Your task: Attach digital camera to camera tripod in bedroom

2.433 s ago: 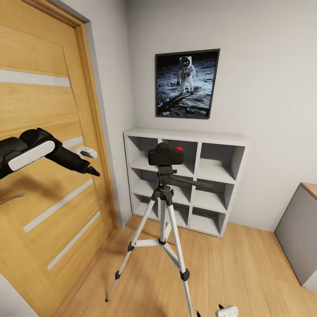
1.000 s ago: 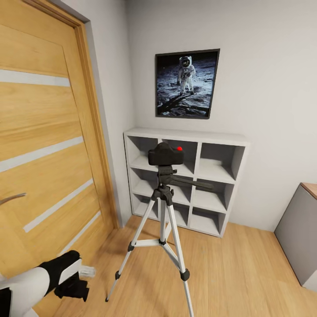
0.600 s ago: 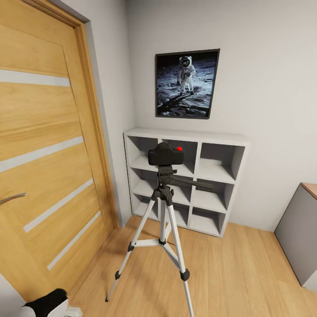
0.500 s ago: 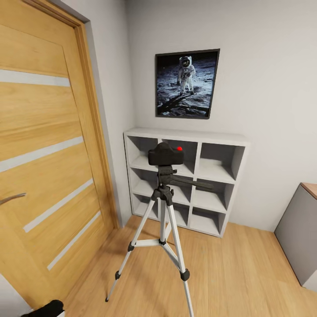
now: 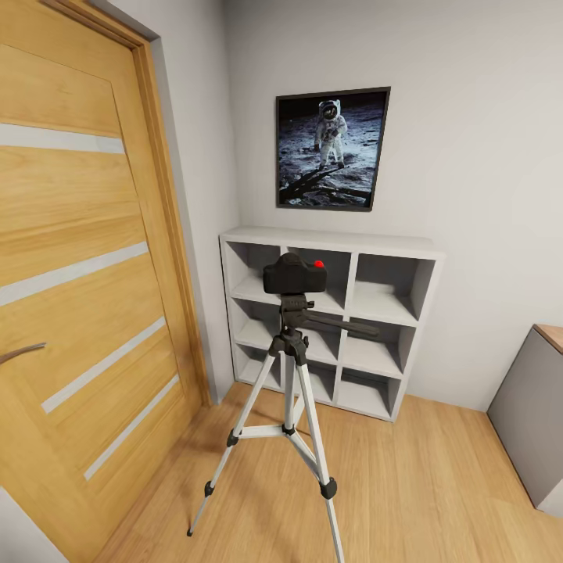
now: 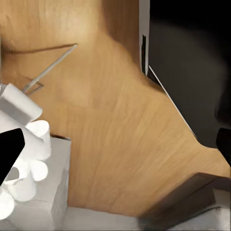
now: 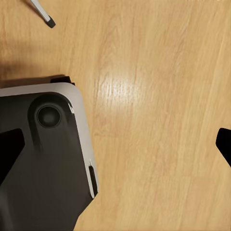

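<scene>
Over the wood floor (image 7: 159,96), right gripper (image 7: 115,144) fingers wide apart, holding nothing; left gripper (image 6: 115,149) maybe spread too, hard to tell. Farther off, digital camera (image 5: 294,275) sitting atop camera tripod (image 5: 291,391), before white shelving (image 5: 391,313), near door (image 5: 78,274).

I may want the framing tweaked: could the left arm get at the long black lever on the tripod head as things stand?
Probably yes: the long black lever juts out free beside the silver-legged tripod, with nothing crowding it.
</scene>
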